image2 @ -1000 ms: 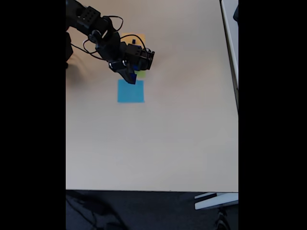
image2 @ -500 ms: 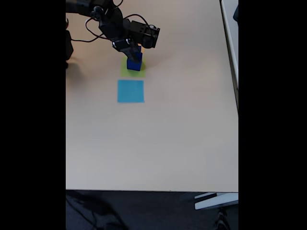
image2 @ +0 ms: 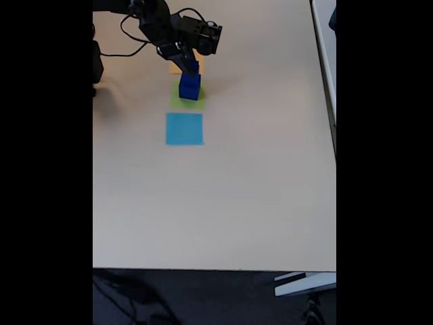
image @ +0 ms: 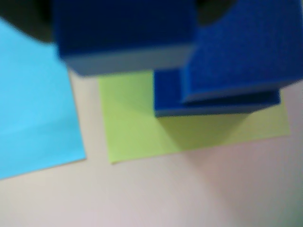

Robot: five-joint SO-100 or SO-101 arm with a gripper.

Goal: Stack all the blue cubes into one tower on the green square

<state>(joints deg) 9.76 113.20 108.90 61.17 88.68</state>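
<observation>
Hovering just above the blue cubes (image2: 190, 88) stacked on the green square (image2: 177, 101), the pincer (image2: 189, 68) is closed on another blue cube.

Navy blue cubes (image2: 190, 87) stand stacked on the green square (image: 137, 123).

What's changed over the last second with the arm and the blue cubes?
In the fixed view the gripper swung from above the light-blue square up toward the top of the picture, uncovering the blue cubes stacked on the green square. It still holds another blue cube. The light-blue square and table stayed put.
</observation>
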